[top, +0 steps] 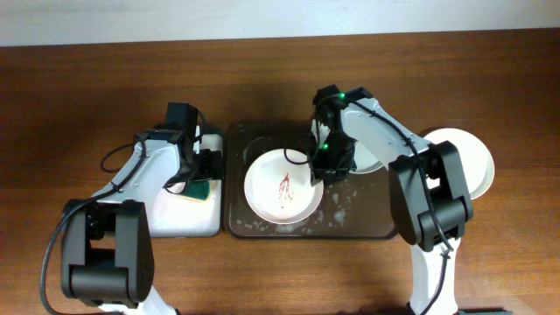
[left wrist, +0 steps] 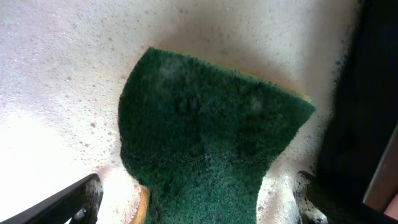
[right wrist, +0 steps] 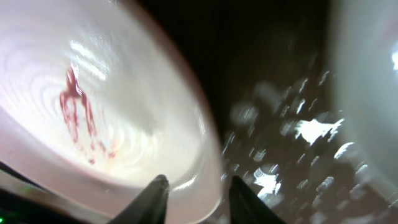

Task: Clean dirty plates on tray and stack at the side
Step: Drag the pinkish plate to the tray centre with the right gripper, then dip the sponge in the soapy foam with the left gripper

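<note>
The smeared plate (top: 278,187) lay in the middle of the tray (top: 367,219), thin red streaks across its centre. The right gripper (top: 318,171) had the plate's right rim between its fingers (right wrist: 154,198) – drawn close, but opening. A second plate (top: 372,163) sat on the tray behind that arm, mostly hidden, and a third plate (top: 468,162) rested on the table (top: 87,87) just beside the tray's right end. Soapy patches dotted the tray floor. To the left, over the white tray (top: 179,219), the left gripper (left wrist: 196,199) hung spread wide – a green sponge (left wrist: 211,143) lying between its fingertips on foamy white.
</note>
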Robot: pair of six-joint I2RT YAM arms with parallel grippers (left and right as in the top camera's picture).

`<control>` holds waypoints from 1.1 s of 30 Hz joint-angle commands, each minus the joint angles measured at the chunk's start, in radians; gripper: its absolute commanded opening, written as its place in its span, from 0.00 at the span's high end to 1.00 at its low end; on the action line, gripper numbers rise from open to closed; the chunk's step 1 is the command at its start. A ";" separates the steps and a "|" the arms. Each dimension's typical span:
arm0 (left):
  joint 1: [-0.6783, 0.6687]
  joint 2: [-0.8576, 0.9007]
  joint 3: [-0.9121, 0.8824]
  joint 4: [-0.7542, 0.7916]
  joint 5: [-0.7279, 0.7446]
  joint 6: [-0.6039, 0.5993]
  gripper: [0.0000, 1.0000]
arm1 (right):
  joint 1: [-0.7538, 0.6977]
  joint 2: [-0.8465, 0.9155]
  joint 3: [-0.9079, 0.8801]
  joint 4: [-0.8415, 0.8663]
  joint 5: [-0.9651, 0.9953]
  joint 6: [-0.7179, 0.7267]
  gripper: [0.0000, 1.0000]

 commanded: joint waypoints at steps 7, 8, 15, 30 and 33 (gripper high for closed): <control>0.003 -0.027 0.013 -0.001 0.000 0.002 0.03 | 0.023 -0.032 -0.010 0.196 0.193 0.021 0.91; 0.003 -0.027 0.013 -0.001 0.000 0.002 0.03 | 0.023 -0.032 -0.023 0.195 0.193 0.021 0.96; 0.003 -0.027 0.013 -0.001 0.000 0.002 0.30 | 0.023 -0.032 -0.097 0.199 0.092 0.021 0.96; 0.003 -0.105 -0.040 0.026 -0.003 0.002 1.00 | 0.023 -0.032 -0.097 0.199 0.092 0.021 0.96; 0.003 -0.215 -0.011 0.045 -0.004 0.002 1.00 | 0.023 -0.032 -0.097 0.199 0.092 0.021 0.96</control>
